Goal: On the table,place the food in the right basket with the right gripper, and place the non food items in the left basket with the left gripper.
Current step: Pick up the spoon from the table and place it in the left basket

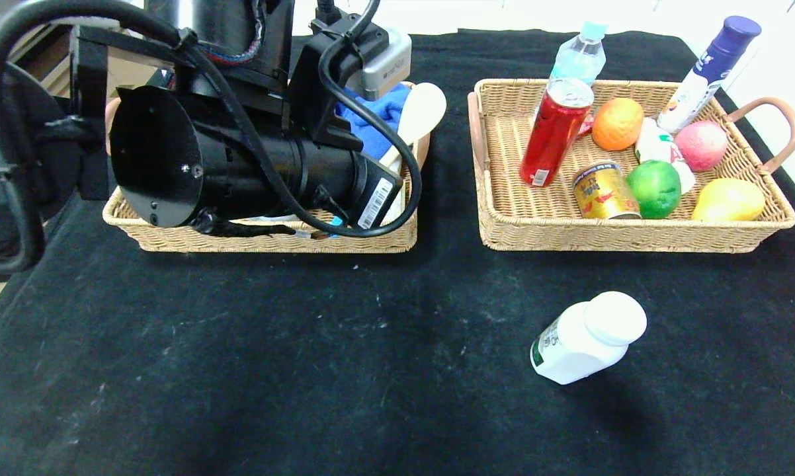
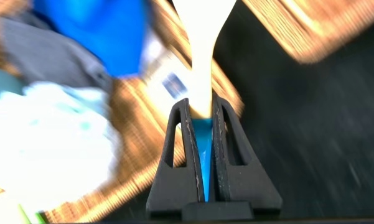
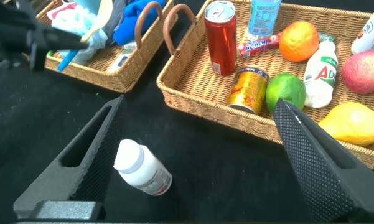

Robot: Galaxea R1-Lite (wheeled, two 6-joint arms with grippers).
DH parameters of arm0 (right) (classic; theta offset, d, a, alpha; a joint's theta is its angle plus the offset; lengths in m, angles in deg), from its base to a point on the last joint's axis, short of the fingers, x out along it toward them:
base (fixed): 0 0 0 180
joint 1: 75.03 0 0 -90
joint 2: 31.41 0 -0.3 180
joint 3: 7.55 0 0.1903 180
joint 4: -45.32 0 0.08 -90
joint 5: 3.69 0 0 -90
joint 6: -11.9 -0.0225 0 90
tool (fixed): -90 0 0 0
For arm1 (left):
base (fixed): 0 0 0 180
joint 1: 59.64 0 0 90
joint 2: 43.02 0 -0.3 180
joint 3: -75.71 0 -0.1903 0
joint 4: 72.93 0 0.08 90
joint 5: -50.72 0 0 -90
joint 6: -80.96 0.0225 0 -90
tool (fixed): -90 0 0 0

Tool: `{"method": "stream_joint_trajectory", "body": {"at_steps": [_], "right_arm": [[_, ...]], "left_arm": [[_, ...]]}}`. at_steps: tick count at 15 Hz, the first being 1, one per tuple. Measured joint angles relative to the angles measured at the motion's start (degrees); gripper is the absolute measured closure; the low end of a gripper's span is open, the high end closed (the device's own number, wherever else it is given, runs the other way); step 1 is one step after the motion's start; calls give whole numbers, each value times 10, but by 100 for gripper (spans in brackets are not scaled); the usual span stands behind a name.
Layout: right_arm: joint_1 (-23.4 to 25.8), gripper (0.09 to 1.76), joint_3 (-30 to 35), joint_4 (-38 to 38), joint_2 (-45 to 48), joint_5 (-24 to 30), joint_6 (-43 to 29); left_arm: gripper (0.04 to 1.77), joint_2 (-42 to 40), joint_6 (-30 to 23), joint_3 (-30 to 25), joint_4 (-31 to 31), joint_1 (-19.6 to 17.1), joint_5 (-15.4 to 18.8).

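Observation:
My left gripper (image 2: 202, 106) is shut on a cream spoon (image 2: 202, 37) with a blue handle, held over the right end of the left basket (image 1: 272, 241). In the head view the spoon's bowl (image 1: 422, 109) sticks out past the arm, which hides the fingers. A white pill bottle (image 1: 589, 337) stands upright on the black table in front of the right basket (image 1: 635, 235). My right gripper (image 3: 199, 106) hangs open above that bottle (image 3: 143, 168), touching nothing; it is out of the head view.
The right basket holds a red can (image 1: 556, 132), gold can (image 1: 604, 192), orange (image 1: 617, 123), green fruit (image 1: 655, 188), pink fruit (image 1: 700, 145), yellow fruit (image 1: 728, 199) and bottles. A blue cloth (image 1: 377, 116) lies in the left basket.

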Motion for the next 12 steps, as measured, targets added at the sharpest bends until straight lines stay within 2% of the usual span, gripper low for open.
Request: {"method": "stream_joint_trajectory", "body": {"at_steps": [3, 6, 9, 12], "right_arm": [[0, 14, 0, 0, -1, 0, 0], [0, 14, 0, 0, -2, 0, 0], [0, 14, 1, 0, -2, 0, 0], [0, 14, 1, 0, -2, 0, 0]], "left_arm": [[160, 23, 0, 7, 77, -17, -20], [160, 41, -7, 19, 89, -28, -34], [160, 55, -14, 22, 132, -32, -52], [160, 67, -14, 23, 138, -38, -62]]}}
